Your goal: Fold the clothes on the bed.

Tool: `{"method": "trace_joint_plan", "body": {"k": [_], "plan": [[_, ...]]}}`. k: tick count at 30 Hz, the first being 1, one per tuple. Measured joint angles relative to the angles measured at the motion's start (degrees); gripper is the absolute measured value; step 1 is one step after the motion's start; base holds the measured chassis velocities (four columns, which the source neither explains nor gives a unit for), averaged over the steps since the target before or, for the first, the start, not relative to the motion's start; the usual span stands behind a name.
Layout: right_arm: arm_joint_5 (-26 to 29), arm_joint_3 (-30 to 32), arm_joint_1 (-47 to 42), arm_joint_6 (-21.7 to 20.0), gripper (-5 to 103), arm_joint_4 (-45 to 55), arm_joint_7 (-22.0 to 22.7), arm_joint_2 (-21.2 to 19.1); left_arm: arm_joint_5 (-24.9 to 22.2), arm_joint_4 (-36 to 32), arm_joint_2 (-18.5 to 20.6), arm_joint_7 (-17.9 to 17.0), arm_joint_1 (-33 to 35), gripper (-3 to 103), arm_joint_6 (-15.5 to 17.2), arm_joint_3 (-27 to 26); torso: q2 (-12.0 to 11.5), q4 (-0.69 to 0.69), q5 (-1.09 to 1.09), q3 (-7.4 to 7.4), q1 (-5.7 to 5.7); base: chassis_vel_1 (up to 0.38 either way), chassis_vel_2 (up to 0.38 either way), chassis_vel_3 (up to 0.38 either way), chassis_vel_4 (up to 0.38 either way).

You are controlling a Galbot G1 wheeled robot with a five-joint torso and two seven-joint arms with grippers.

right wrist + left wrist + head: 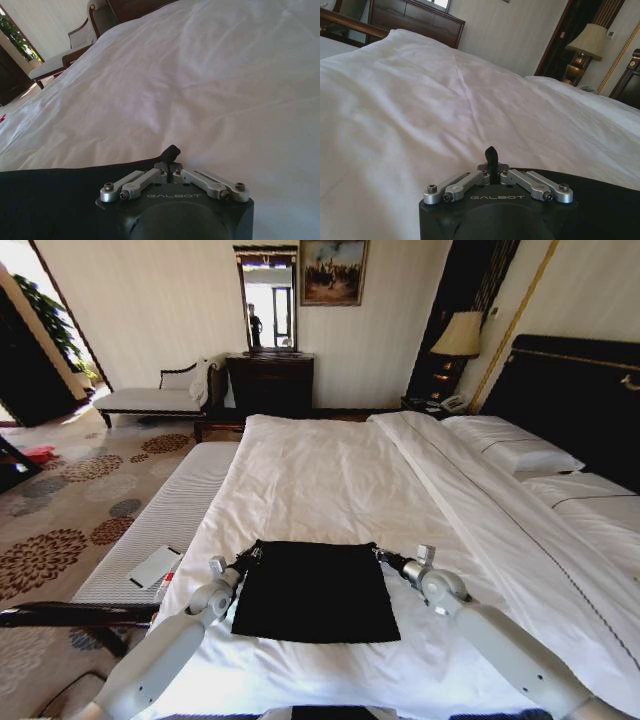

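The clothes are one black T-shirt (315, 592), lying flat as a dark rectangle on the white duvet near the foot of the bed (330, 480). My left gripper (250, 558) is at its far left corner and my right gripper (383, 556) at its far right corner. Each is shut, pinching the shirt's far edge. In the left wrist view the left gripper (491, 165) has a black tuft between its closed tips, and the shirt (605, 200) spreads off to one side. The right wrist view shows the right gripper (170, 159) the same way, beside the shirt (50, 200).
White duvet stretches ahead towards the far edge of the bed. Pillows (512, 445) and a dark headboard (580, 400) are on the right. A ribbed pad with a white notebook (155, 566) and a dark wooden rail (70, 615) lie left. A chaise (150, 398), dresser (270, 382) and lamp (458, 335) stand beyond.
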Motion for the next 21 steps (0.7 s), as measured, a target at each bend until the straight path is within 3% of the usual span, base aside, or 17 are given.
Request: {"method": "trace_joint_plan", "body": {"k": [10, 13, 21], "plan": [[-0.17, 3.24, -1.65, 1.28, 0, 3.55, 0.40, 0.09, -1.04, -4.28, 0.94, -1.87, 0.82, 3, -0.22, -2.52, 0.00, 0.01, 0.00, 0.00, 0.00, 0.000, 0.000, 0.000, 0.000], [-3.37, 5.40, -2.00, 2.91, 0, 5.42, 0.44, -0.27, -2.21, -7.26, 2.48, -2.80, 0.63, 3, -0.24, -3.62, 0.00, 0.02, 0.00, 0.00, 0.00, 0.000, 0.000, 0.000, 0.000], [-3.98, 9.03, -0.85, 4.59, 0, 8.30, 1.09, -1.54, -4.93, -12.33, 5.64, -4.40, -1.59, 3, -0.12, -4.99, 0.00, 0.01, 0.01, 0.00, 0.00, 0.000, 0.000, 0.000, 0.000]]}}
